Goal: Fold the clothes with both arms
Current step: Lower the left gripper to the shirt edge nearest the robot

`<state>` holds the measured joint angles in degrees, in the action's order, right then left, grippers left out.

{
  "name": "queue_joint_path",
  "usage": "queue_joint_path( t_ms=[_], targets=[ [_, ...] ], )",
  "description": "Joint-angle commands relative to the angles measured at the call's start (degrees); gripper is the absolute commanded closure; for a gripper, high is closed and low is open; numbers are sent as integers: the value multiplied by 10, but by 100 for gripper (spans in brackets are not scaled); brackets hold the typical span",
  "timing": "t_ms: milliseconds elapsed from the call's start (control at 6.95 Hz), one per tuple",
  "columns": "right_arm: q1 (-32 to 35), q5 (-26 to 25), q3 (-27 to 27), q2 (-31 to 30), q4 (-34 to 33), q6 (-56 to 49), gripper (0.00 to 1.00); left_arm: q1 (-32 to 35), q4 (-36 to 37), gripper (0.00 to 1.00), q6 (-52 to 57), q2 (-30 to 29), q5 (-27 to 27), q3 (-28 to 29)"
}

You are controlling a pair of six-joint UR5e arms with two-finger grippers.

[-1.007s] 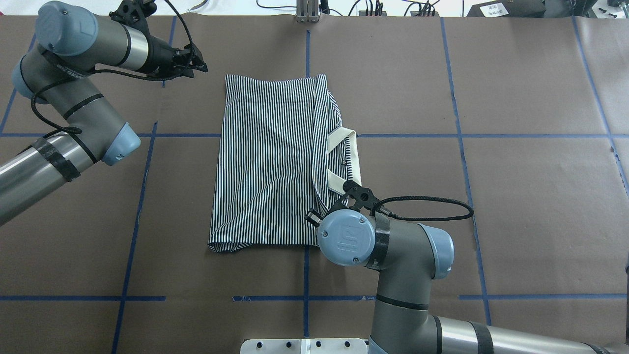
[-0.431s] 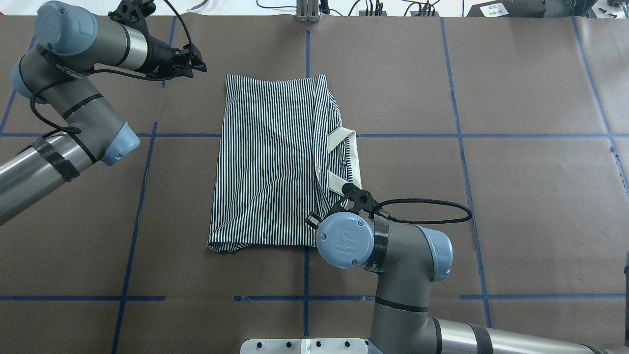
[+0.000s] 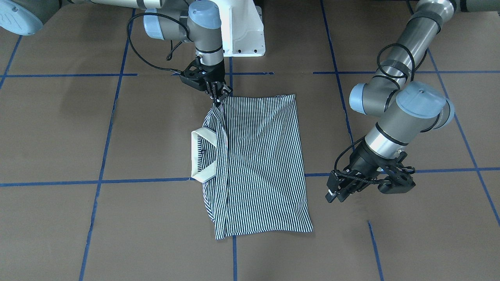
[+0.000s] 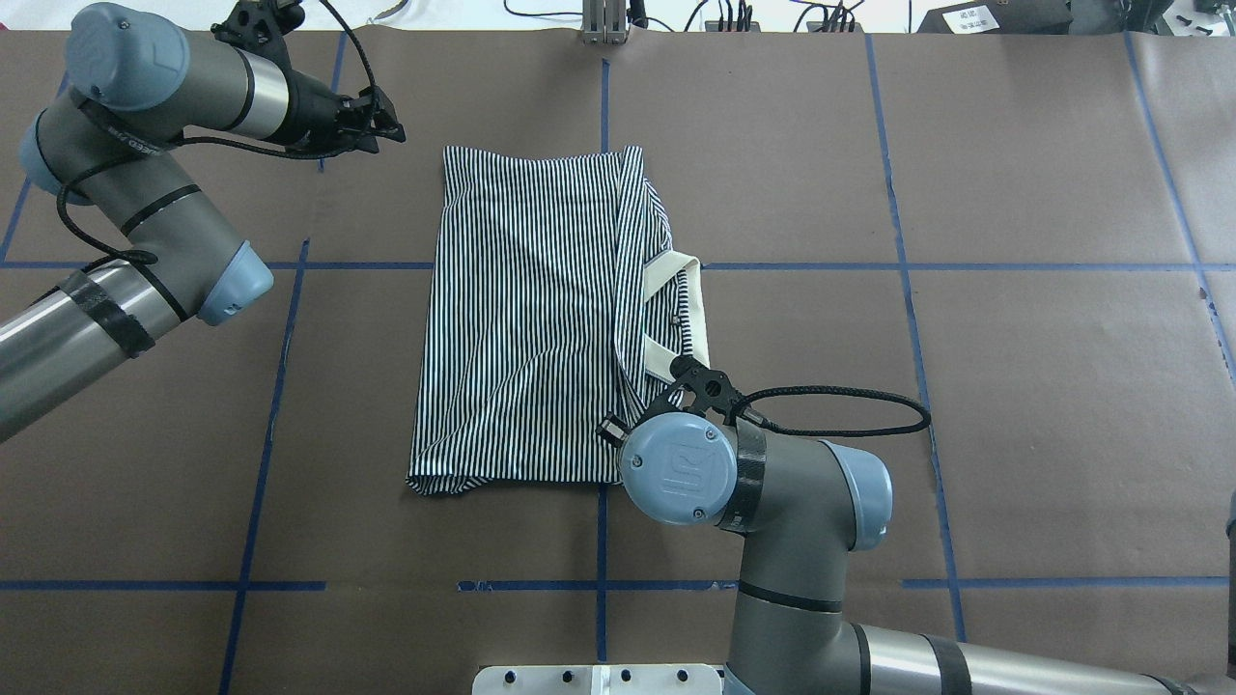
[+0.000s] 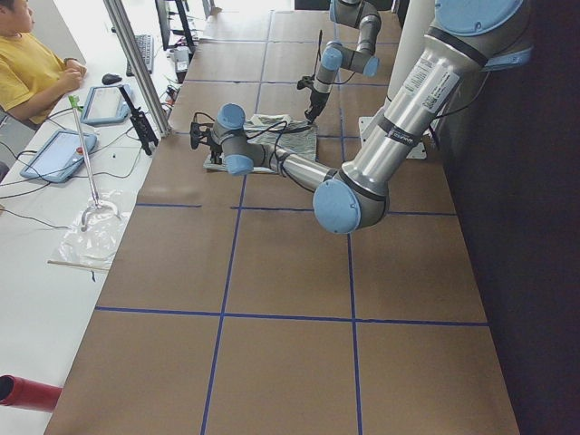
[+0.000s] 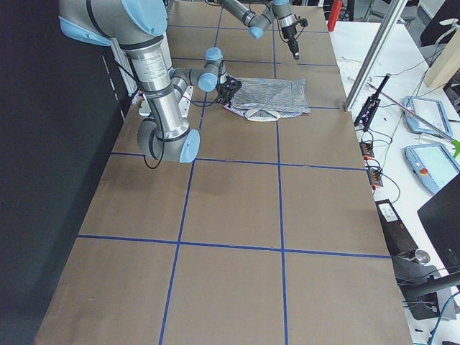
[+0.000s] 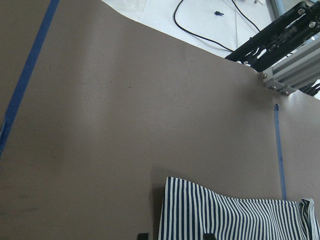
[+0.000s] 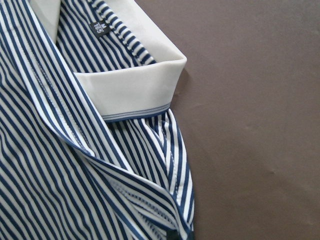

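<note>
Overhead exterior view: the polo shirt (image 4: 521, 319) lies flat near the middle of the brown table (image 4: 1014, 386), across the crossing of two blue tape lines (image 4: 898, 265). It is folded into a long rectangle. Thin navy-and-white stripes run across its whole surface, and there are soft wrinkles through the middle. One long fold ridge runs down its right part, and beyond it the plain cream collar (image 4: 703, 319) sticks out as an open loop towards the robot's right. The near left corner is slightly rumpled.

From the right wrist camera the collar shows a fine striped band along its base. A small dark size label (image 8: 97, 27) sits inside the neck, and the stitched hem edges overlap below it.

In the front-facing view the right gripper (image 3: 217, 97) points down at the shirt corner nearest the robot's base. Its fingers are drawn together and pinch the fabric there, which rises in a small peak to meet them.

The left gripper (image 4: 391, 125) hovers beside the far left corner, apart from the cloth. Its wrist camera shows two fingertips (image 7: 143, 235) partly open with nothing between them.
</note>
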<state>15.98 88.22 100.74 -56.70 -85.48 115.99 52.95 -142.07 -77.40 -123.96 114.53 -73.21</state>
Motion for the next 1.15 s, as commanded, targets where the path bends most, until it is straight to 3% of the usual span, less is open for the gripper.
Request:
queue_joint_path(
  t_ms=[0,144,431,575,719,863,1007],
  targets=[
    [2,1,36,-24,-1,-1,100,-6,1,53,-35,20,1,-41],
    [2,1,43,-37,-1,1,100,-17,-1,51,-89,41,-1,-74],
    [-20,-1,108,-82,0,6,100,-92,-1,49,-206,107,-29,-207],
    [-25,-2,115,-89,-1,9,100,-160,1,49,-248,155,-86,-267],
    [-27,-4,115,-90,-1,9,100,-225,48,49,-266,193,-143,-327],
    [-27,-5,115,-90,-1,9,100,-264,141,48,-272,211,-153,-389],
    [-27,-5,115,-90,-1,9,100,-313,173,47,-296,231,-191,-398]
  ],
)
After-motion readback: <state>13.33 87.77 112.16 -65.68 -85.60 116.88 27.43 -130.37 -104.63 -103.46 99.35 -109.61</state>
